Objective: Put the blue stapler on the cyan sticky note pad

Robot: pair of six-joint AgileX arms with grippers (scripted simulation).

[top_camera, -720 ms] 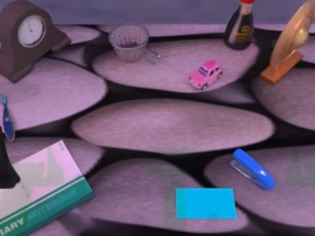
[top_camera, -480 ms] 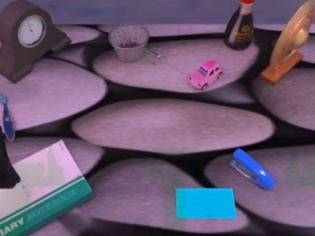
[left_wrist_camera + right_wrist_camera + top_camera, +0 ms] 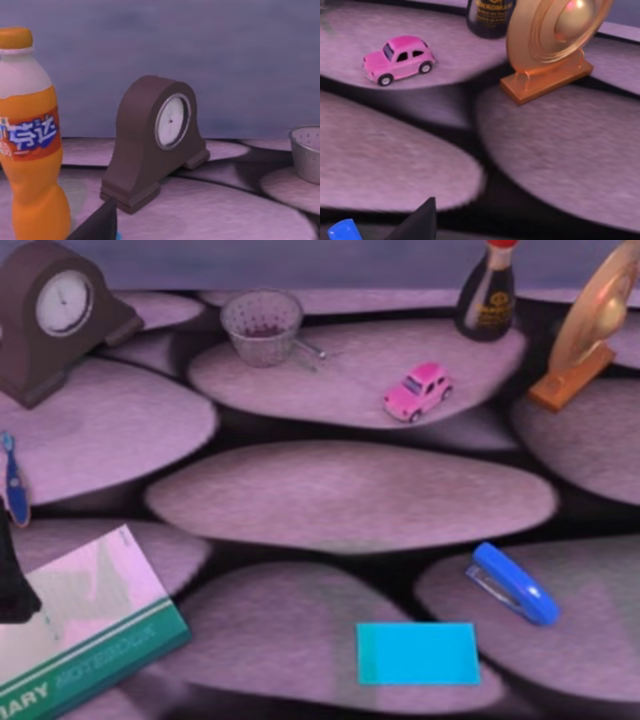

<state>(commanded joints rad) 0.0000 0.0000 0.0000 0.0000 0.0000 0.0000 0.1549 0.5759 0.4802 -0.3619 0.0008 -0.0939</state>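
Blue stapler [image 3: 512, 584] lies flat on the table [image 3: 350, 495], lower right of the top view, angled with one end toward upper left and the other toward lower right. Nothing is touching it. One blue tip of it [image 3: 344, 231] shows at the bottom left corner of the right wrist view.

Cyan sticky note pad [image 3: 418, 653] sits flat at bottom centre-right of the top view, near the stapler but apart from it, to the stapler's lower left. Pad is bare.

Left arm: only a dark piece [image 3: 12, 575] shows at the left edge of the top view, just above the green-and-white notebook [image 3: 85, 625]. A dark wedge of its claw shows at the bottom of its wrist view; can't tell how far open it is or whether it holds anything.

Right arm: not visible in the top view. Its wrist view shows only a dark wedge at the bottom edge, so can't tell the claw's opening either.

Other items:
- Brown mantel clock [image 3: 55, 315], upper left.
- Metal strainer [image 3: 263, 328], top centre-left.
- Pink toy car [image 3: 418, 391], upper centre-right.
- Dark sauce bottle [image 3: 487, 290], top right.
- Gold trophy on an orange base [image 3: 590, 325], far upper right.
- Thin blue tool [image 3: 13, 480], left edge.
- Orange soda bottle [image 3: 30, 140], seen only in the left wrist view, beside the clock.
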